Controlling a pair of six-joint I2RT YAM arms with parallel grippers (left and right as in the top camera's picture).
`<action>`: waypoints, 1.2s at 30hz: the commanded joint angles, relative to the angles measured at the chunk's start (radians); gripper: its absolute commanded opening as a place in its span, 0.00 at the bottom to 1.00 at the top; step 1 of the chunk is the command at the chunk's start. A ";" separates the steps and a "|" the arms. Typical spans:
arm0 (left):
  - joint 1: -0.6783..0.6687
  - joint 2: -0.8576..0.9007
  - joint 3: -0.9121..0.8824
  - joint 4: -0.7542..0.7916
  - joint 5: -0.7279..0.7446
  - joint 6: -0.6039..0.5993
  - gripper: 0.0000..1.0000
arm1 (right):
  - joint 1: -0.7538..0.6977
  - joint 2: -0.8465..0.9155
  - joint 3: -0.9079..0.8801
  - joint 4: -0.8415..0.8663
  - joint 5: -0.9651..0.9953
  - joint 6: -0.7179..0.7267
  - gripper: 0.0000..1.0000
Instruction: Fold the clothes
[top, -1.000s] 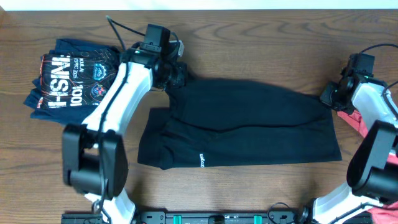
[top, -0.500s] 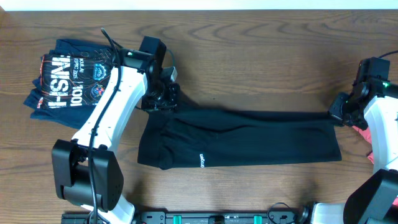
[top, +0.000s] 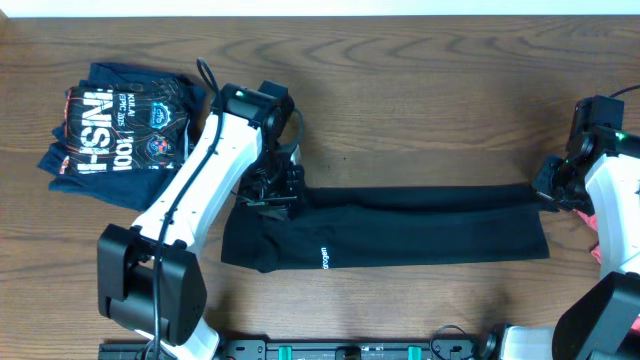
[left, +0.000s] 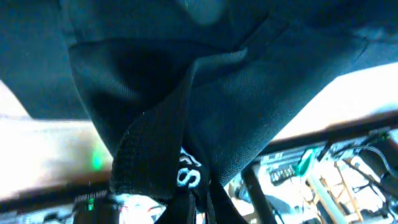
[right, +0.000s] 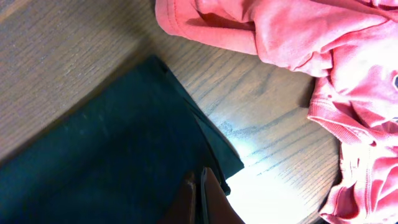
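**A:** The black shirt (top: 400, 225) is matt cloth, right? In the left wrist view it looks like a fine mesh-type knit with white lettering on it.

**B:** Yep, soft and no shine at all. The table (top: 420, 90) is dark wood with clear grain and a slight sheen where the light hits. The pink clothes (right: 323, 50) are soft knit, ribbed along one edge. The navy shirt (top: 115, 130) has a flat print. The left arm (top: 205, 170) is smooth white plastic and a bit glossy.

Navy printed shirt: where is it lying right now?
Overhead, the navy printed shirt lies at the table's far-left corner, beside the left arm, apart from the black T-shirt.
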 joint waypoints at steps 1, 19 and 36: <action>-0.022 -0.019 0.011 -0.044 -0.005 -0.018 0.06 | -0.005 -0.010 0.001 -0.002 0.026 -0.004 0.01; -0.139 -0.018 0.000 -0.119 -0.197 -0.142 0.06 | -0.005 -0.010 0.000 -0.087 0.055 -0.004 0.01; -0.140 -0.018 -0.063 -0.013 -0.245 -0.179 0.06 | -0.005 -0.010 0.000 -0.139 0.112 -0.003 0.11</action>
